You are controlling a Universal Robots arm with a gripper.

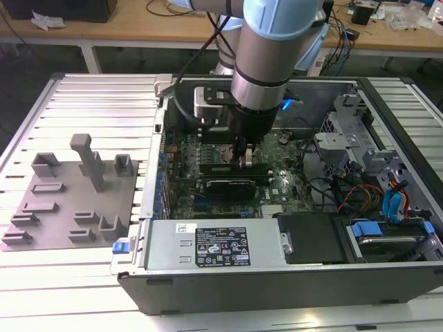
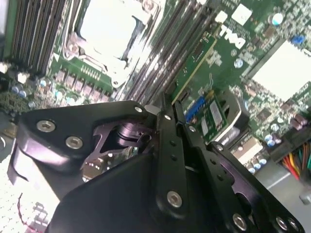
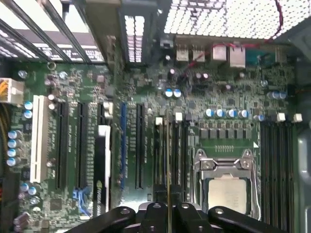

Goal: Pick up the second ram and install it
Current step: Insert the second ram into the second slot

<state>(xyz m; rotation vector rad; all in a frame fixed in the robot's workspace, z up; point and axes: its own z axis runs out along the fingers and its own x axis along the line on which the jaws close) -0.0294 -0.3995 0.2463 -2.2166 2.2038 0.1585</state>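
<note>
Bit of a difference between the cameras here; in the exterior view the whole open computer case [image 1: 277,277] is seen lying on the slatted bench [image 1: 90,104], with a grey holder tray [image 1: 69,200] set out on the exterior view's left of it, well apart from the motherboard; none of that is caught by the wrist cameras.

The second ram [image 3: 168,160] is shown edge-on in the first wrist view, as a thin yellowish line running out from between the fingertips, right over the memory slots just beside the processor socket [image 3: 226,189]; in the second wrist view its green face [image 2: 194,65] is made out instead, sticking out past the pincer [image 2: 167,109] and lined up along the slots. Whether it is fully seated in a slot cannot be told.

The pincer [image 3: 168,206] is seen closed on the stick, with the black fingers pressed together around it.

As for pose, the arm [image 1: 266,62] is held pretty much straight down into the case from above; the pincer [image 1: 246,158] is lowered right to the board, just in front of the socket in the exterior view and just behind a black card [image 1: 228,185].
</note>
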